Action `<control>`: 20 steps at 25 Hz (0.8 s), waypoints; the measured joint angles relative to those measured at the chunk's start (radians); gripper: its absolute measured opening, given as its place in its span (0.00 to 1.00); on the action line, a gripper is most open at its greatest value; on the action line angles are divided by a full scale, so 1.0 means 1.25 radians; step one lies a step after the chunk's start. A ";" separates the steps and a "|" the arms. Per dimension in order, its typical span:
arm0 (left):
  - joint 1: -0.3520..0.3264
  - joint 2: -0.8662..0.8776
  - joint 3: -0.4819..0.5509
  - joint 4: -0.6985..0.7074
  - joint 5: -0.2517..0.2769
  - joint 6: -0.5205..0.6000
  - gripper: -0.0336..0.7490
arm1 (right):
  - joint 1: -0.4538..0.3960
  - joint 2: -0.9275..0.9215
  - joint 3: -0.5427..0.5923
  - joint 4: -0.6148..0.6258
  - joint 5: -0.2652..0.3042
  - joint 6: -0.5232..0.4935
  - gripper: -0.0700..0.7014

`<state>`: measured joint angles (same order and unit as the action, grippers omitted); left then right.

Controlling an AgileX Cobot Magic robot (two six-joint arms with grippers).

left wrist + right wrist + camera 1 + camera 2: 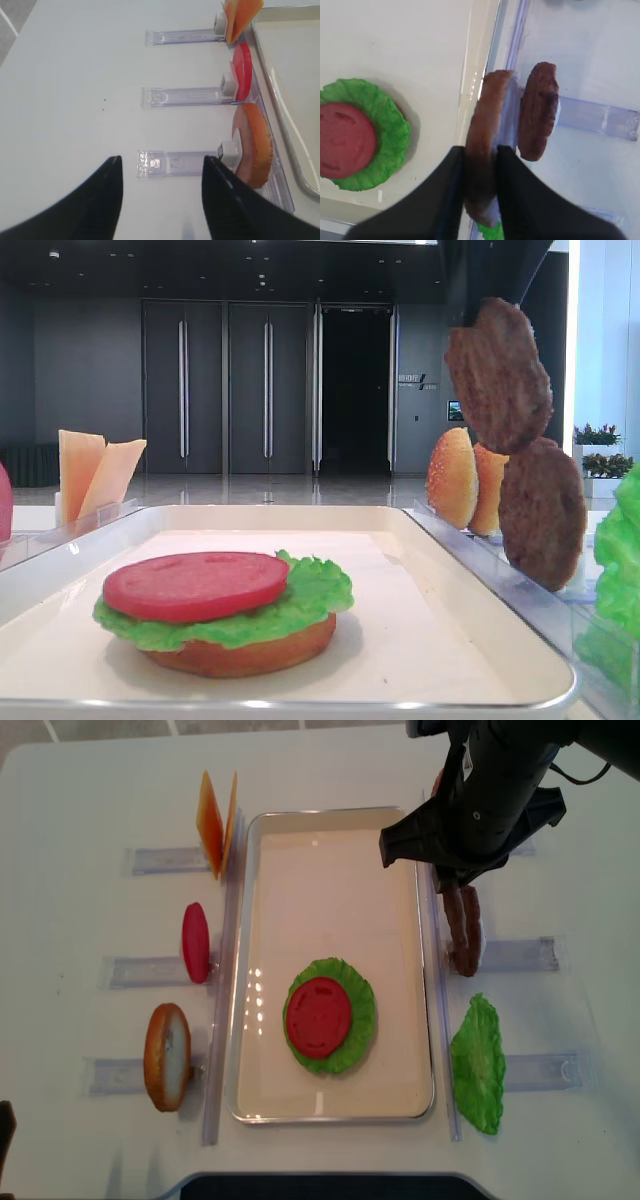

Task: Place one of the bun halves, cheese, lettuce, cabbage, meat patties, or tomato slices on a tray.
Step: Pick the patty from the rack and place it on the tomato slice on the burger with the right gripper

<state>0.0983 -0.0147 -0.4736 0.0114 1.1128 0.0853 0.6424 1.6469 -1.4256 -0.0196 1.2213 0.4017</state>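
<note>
My right gripper [481, 150] is shut on the edge of a dark-brown meat patty [487, 115], held upright over the tray's right rim. In the high exterior view this patty [498, 375] hangs above the second patty [542, 512], which still stands in its clear holder [600, 116]. On the white tray [300, 512] lies a bun base [240, 655] topped with lettuce [310, 605] and a tomato slice [195, 585]. My left gripper [163, 160] is open over bare table, left of a bun half [255, 145].
Clear holders line both sides of the tray. On the left stand cheese slices [215, 820], a tomato slice [195, 942] and a bun half [167, 1055]. On the right are domed buns [453, 478] and a lettuce leaf [478, 1065]. The right arm [480, 800] hangs over the tray's far right corner.
</note>
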 joint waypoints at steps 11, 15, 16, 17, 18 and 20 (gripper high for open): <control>0.000 0.000 0.000 0.000 0.000 0.000 0.54 | 0.000 -0.012 0.000 0.016 0.001 0.000 0.32; 0.000 0.000 0.000 0.000 0.000 0.000 0.54 | 0.000 -0.016 0.000 0.016 0.001 0.000 0.32; 0.000 0.000 0.000 0.000 0.000 0.000 0.54 | 0.000 -0.020 0.000 0.016 0.001 0.000 0.32; 0.000 0.000 0.000 0.000 0.000 0.000 0.54 | 0.000 -0.025 0.000 0.016 0.001 0.000 0.32; 0.000 0.000 0.000 0.000 0.000 0.000 0.54 | 0.000 -0.032 0.000 0.016 0.001 0.000 0.32; 0.000 0.000 0.000 0.000 0.000 0.000 0.54 | 0.000 -0.049 0.002 0.016 0.001 0.000 0.32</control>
<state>0.0983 -0.0147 -0.4736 0.0114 1.1128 0.0853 0.6424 1.5855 -1.4236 0.0000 1.2230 0.4017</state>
